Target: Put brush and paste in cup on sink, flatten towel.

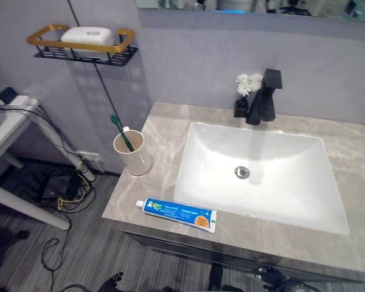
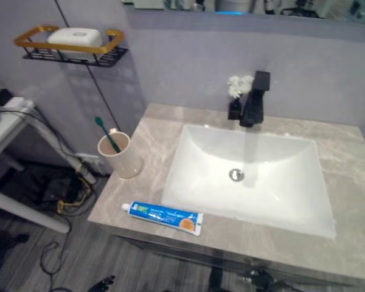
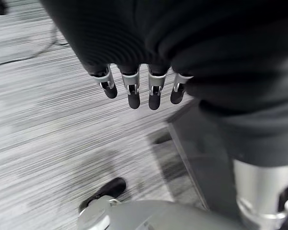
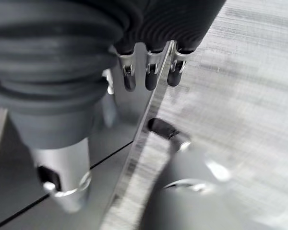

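Two hands hung low over the grey wood-grain floor (image 3: pixel 48 124), each seen from its own wrist camera. The left hand (image 3: pixel 134 91) had its fingers straight and relaxed, pointing down, and held nothing. The right hand (image 4: pixel 151 76) was the same, with its fingers loose beside the dark cabinet front (image 4: pixel 129 120), touching nothing.

On the near edge of the grey marble counter (image 1: pixel 353 182) lay the blue and white toothpaste tube (image 1: pixel 177 214), flat, just in front of the white basin (image 1: pixel 261 176), with its cap toward the robot's left. Farther back, near the counter's left edge, stood the beige cup (image 1: pixel 132 153) with the green toothbrush (image 1: pixel 121 132) leaning inside it, bristles up. Behind the basin stood the black faucet (image 1: pixel 264 97), and beside it a small black vase with white flowers (image 1: pixel 248 88). On the wall, a gold and black shelf (image 1: pixel 82 45) carried a white soap dish (image 1: pixel 88 36).
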{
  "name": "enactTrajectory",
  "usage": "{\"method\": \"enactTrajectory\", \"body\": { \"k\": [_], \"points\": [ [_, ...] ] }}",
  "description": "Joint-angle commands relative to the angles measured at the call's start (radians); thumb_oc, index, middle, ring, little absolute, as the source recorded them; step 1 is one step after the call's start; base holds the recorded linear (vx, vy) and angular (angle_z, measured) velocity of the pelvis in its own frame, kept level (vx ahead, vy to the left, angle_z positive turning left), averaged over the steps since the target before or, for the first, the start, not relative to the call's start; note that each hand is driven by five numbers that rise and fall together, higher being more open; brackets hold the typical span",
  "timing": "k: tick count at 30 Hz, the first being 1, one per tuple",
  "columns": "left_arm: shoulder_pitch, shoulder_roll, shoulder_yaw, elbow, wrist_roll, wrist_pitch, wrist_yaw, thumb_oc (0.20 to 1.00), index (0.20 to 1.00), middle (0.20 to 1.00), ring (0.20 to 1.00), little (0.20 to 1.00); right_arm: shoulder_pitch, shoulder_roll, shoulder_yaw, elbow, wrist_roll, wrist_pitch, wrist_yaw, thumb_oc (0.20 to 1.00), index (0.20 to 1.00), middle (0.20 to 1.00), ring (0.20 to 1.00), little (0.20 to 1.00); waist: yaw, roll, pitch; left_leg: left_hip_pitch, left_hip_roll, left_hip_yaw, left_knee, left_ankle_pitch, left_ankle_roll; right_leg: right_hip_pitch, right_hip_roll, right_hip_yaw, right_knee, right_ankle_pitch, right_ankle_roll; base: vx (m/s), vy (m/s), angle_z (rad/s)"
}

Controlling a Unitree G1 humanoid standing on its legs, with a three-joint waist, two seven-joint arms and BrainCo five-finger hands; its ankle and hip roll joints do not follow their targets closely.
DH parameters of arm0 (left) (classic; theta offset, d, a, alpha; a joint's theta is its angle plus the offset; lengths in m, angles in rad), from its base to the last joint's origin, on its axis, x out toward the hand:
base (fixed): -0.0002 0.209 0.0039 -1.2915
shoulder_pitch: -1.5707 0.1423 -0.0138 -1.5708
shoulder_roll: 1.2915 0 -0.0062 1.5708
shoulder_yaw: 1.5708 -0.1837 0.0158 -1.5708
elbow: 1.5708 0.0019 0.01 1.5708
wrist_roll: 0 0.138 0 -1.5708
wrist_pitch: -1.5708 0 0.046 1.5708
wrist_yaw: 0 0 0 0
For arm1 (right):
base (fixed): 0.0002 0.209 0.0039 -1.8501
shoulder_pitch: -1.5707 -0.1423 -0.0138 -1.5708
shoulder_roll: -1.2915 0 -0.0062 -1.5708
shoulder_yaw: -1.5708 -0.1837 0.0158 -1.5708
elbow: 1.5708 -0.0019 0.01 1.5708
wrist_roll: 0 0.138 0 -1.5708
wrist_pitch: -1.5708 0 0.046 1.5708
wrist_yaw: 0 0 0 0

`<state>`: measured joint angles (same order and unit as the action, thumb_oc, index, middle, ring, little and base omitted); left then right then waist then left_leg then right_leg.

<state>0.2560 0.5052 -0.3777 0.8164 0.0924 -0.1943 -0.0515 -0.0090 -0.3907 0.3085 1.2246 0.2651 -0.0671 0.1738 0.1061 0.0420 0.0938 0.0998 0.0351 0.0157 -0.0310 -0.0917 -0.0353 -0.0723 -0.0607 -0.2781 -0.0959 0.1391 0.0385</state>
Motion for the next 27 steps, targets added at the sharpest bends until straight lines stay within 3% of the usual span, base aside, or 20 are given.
{"method": "enactTrajectory", "body": {
  "k": [1,6,7,8,10,16,18,19,21,27],
  "points": [
    [-0.047,0.068,-0.013,0.057,0.055,-0.04,-0.017,1.0,1.0,1.0,1.0,1.0,-0.055,0.009,-0.014,0.0,0.002,-0.05,-0.018,1.0,1.0,1.0,1.0,1.0,0.005,-0.033,-0.002,-0.114,-0.042,0.011,-0.056,0.156,-0.013,0.092,-0.055,0.03,0.062,-0.068,0.097,0.03,-0.076,0.39],
    [0.054,0.276,-0.009,-0.263,0.149,-0.103,-0.071,1.0,1.0,1.0,1.0,1.0,-0.058,-0.005,-0.018,0.073,-0.066,-0.041,-0.024,1.0,1.0,1.0,1.0,1.0,0.049,-0.002,0.003,-0.123,-0.044,-0.025,-0.05,0.16,-0.022,0.11,-0.055,0.0,0.041,-0.083,0.091,0.0,-0.065,0.04],
    [0.063,0.282,-0.002,-0.274,0.147,-0.1,-0.075,1.0,1.0,1.0,1.0,1.0,-0.058,-0.002,-0.017,0.074,-0.068,-0.042,-0.024,1.0,1.0,1.0,1.0,1.0,0.048,-0.004,0.003,-0.123,-0.044,-0.026,-0.05,0.16,-0.023,0.111,-0.055,0.0,0.039,-0.082,0.091,-0.03,-0.05,0.3],
    [0.112,0.393,0.016,-0.438,0.185,-0.144,-0.098,1.0,1.0,1.0,1.0,1.0,-0.074,-0.021,0.018,0.104,-0.184,-0.036,-0.047,1.0,1.0,1.0,1.0,1.0,0.071,0.021,0.003,-0.132,-0.045,-0.041,-0.052,0.166,-0.03,0.117,-0.057,-0.023,0.019,-0.082,0.092,-0.02,-0.028,0.28],
    [0.128,0.447,0.035,-0.515,0.2,-0.161,-0.101,1.0,1.0,1.0,1.0,1.0,-0.079,-0.028,0.026,0.109,-0.214,-0.035,-0.054,1.0,1.0,1.0,1.0,1.0,0.08,0.031,0.003,-0.135,-0.046,-0.048,-0.053,0.168,-0.033,0.119,-0.057,-0.028,0.014,-0.083,0.092,-0.03,-0.024,0.19],
    [0.233,0.669,0.229,-0.873,0.227,-0.214,-0.106,1.0,1.0,1.0,1.0,1.0,-0.086,-0.045,0.029,0.106,-0.275,-0.025,-0.089,1.0,1.0,1.0,1.0,1.0,0.105,0.068,-0.012,-0.16,-0.051,-0.081,-0.056,0.188,-0.05,0.116,-0.063,-0.064,0.009,-0.086,0.096,-0.03,-0.013,0.26],
    [0.269,0.692,0.293,-0.928,0.222,-0.218,-0.097,1.0,1.0,1.0,1.0,1.0,-0.087,-0.036,0.034,0.115,-0.29,-0.021,-0.095,1.0,1.0,1.0,1.0,1.0,0.104,0.07,-0.017,-0.167,-0.053,-0.089,-0.056,0.192,-0.054,0.114,-0.066,-0.073,0.009,-0.085,0.097,-0.05,-0.001,0.31],
    [0.256,0.703,0.381,-1.013,0.216,-0.229,-0.038,1.0,1.0,1.0,1.0,1.0,-0.091,-0.027,0.04,0.116,-0.305,-0.011,-0.104,1.0,1.0,1.0,1.0,1.0,0.116,0.086,-0.022,-0.184,-0.06,-0.108,-0.056,0.206,-0.064,0.105,-0.075,-0.085,0.009,-0.08,0.098,-0.06,0.004,0.24],
    [0.239,0.706,0.44,-1.069,0.225,-0.236,0.011,1.0,1.0,1.0,1.0,1.0,-0.097,-0.013,0.048,0.113,-0.31,-0.011,-0.12,1.0,1.0,1.0,1.0,1.0,0.108,0.088,-0.028,-0.2,-0.063,-0.122,-0.056,0.216,-0.073,0.102,-0.081,-0.1,0.009,-0.077,0.1,-0.05,-0.009,0.34],
    [0.166,0.675,0.534,-1.102,0.199,-0.231,0.113,1.0,1.0,1.0,1.0,1.0,-0.094,0.033,0.067,0.091,-0.28,-0.01,-0.112,1.0,1.0,1.0,1.0,1.0,0.084,0.073,-0.035,-0.216,-0.062,-0.121,-0.056,0.22,-0.081,0.09,-0.082,-0.098,0.009,-0.068,0.098,-0.02,-0.014,0.12]
  ]
}}
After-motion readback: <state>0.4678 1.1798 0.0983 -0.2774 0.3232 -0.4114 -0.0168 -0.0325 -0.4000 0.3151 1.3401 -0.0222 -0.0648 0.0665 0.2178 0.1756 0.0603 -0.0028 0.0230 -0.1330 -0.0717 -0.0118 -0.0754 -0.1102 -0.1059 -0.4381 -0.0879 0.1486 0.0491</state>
